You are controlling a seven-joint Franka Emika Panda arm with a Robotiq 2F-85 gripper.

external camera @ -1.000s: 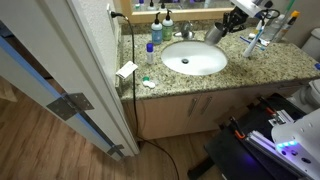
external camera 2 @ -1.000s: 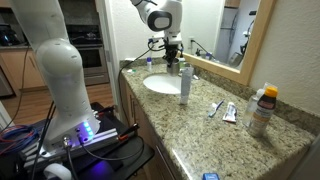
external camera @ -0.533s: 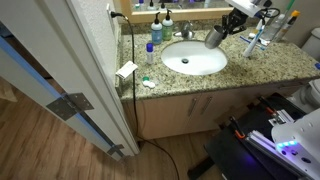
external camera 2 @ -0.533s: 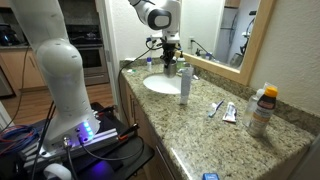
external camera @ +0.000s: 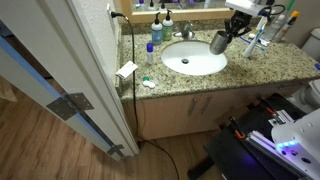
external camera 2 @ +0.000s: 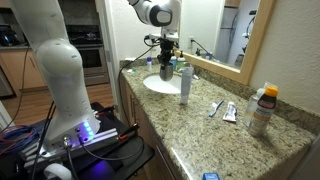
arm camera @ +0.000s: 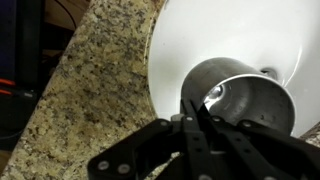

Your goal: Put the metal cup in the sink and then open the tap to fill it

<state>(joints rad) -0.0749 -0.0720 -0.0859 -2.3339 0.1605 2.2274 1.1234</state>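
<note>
Above the sink (arm camera: 215,30), my pincer (arm camera: 200,108) clamps the metal cup (arm camera: 245,100) by its rim; setting down and opening the tap (external camera: 186,33) are both left.

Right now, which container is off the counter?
The metal cup: the tool holds it over the sink; the bottles stand on the counter.

Wood-look floor (external camera: 35,135), beige vanity cab. (external camera: 180,112), white door (external camera: 50,50) w/ hinge (external camera: 68,103), wood-framed mirror (external camera 2: 215,30)
</note>
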